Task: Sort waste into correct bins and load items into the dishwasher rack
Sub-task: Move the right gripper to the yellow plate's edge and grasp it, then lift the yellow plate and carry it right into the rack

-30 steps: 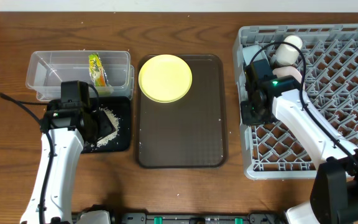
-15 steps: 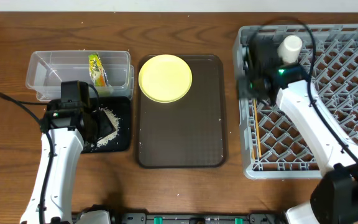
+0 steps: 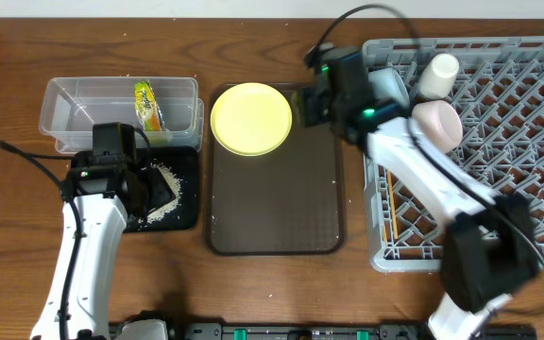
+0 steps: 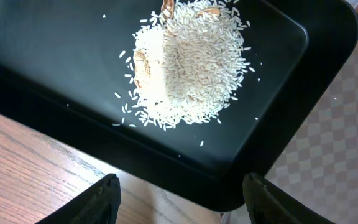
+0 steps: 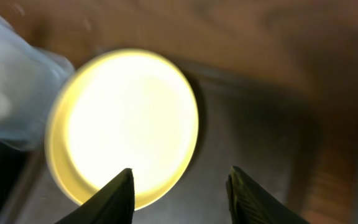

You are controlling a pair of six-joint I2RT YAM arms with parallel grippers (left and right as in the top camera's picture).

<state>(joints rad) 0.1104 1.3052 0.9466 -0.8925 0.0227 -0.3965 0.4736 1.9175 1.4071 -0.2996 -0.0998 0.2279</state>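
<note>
Overhead. The right gripper sits at the upper edge of the brown serving tray, just beside the right rim of the pale-yellow plate. A second ago it was inside the left part of the grey rack; it has crossed out over the rack's left wall. With the arm gone, we see the light blue bowl, white cup and whitish-pink bowl in the rack's upper left, and the chopsticks lying along its left side. The plate has not moved. The left gripper hangs over the black tray and the rice, unchanged. The wrapper lies in the clear tub, upper left.

Left wrist. Both fingertips are at the bottom edge, wide apart with nothing between them. The rice heap is in the upper centre of the tray. Bare table shows at lower left.

Right wrist. The picture is blurred. The fingers stand moderately apart and empty. The plate fills the centre left, resting on the dark tray. The tub is a pale smear at left.
</note>
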